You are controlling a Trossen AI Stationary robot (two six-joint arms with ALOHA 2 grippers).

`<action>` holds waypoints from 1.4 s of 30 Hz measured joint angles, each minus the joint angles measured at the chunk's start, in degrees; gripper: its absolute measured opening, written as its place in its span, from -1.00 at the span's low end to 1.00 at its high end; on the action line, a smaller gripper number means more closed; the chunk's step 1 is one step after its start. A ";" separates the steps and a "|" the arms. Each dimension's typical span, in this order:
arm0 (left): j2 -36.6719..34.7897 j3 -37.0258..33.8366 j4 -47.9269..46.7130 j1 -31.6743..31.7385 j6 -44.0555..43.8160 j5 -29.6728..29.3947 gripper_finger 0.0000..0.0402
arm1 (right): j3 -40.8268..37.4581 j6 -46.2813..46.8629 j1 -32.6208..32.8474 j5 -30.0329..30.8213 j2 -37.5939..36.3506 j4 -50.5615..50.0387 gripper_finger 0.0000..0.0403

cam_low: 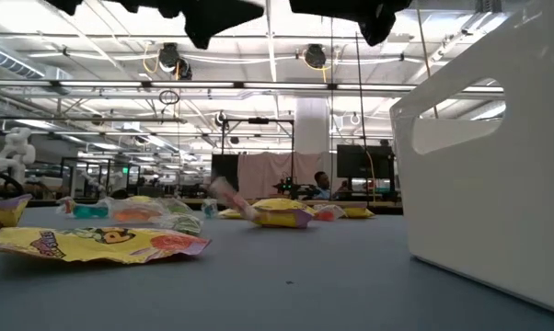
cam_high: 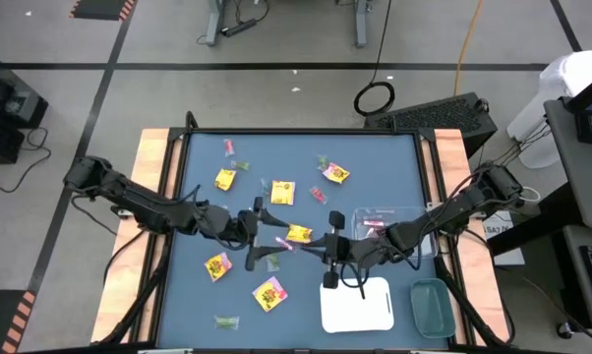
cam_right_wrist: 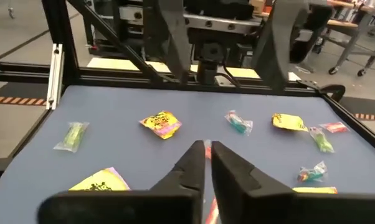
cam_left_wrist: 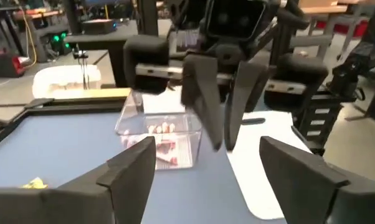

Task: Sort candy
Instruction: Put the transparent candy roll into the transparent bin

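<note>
blue table (cam_high: 394,167) w/ yellow candy (cam_high: 282,192)

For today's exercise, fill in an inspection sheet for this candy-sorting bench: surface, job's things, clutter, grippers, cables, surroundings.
Surface: blue table with wooden side strips.
Job's things: yellow packets, green pieces and pink sticks scattered on the table; pink candy already in the clear tray; white tray and green tray hold nothing visible.
Clutter: nothing seen.
Grippers: left gripper open mid-table; right gripper shut on a pink stick, facing the left one.
Cables: black coil and yellow lead on the floor.
Surroundings: workshop floor, desks, a seated person far behind.
</note>
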 joint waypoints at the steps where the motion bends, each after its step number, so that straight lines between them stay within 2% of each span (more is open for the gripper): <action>1: -0.74 0.01 -2.65 -0.21 -0.74 -0.02 0.45 | 0.00 0.00 0.02 -0.02 -0.02 -0.19 -0.96; 3: -1.14 0.01 -7.46 -0.59 -2.04 -0.15 0.45 | 0.00 2.91 -0.04 -0.23 -0.02 -1.08 -0.99; 7: -0.99 -0.03 -20.65 -1.32 -4.00 -1.62 0.45 | 0.02 13.95 -0.28 -4.08 1.10 -4.82 -0.87; 11: -0.20 -0.44 -29.56 -1.75 -1.98 -8.82 0.45 | 0.70 17.38 -0.31 -2.72 3.87 -4.58 -0.72; 13: 0.43 -2.21 -28.21 -1.14 1.39 -11.20 0.45 | 2.13 16.38 -0.94 -3.25 5.57 -5.10 -0.65; 15: 1.12 -4.41 -25.93 0.42 5.62 -10.30 0.45 | 4.20 16.11 -1.68 -3.84 7.05 -6.58 -0.58; 22: 3.50 -8.23 -19.02 8.30 8.56 4.62 0.28 | 15.02 14.82 -3.56 -4.90 13.62 -19.87 -0.43; 27: 8.51 -8.18 -16.53 11.10 9.46 11.09 0.15 | 20.39 13.86 -4.90 -5.01 17.40 -25.04 -0.41; 35: 17.15 -8.18 -10.33 11.40 12.61 13.05 0.07 | 23.19 14.78 -4.66 -4.99 17.93 -31.29 -0.41; 42: 19.91 -7.55 -8.57 13.36 11.43 14.34 0.04 | 23.19 14.50 -3.21 -4.76 17.62 -32.11 -0.41</action>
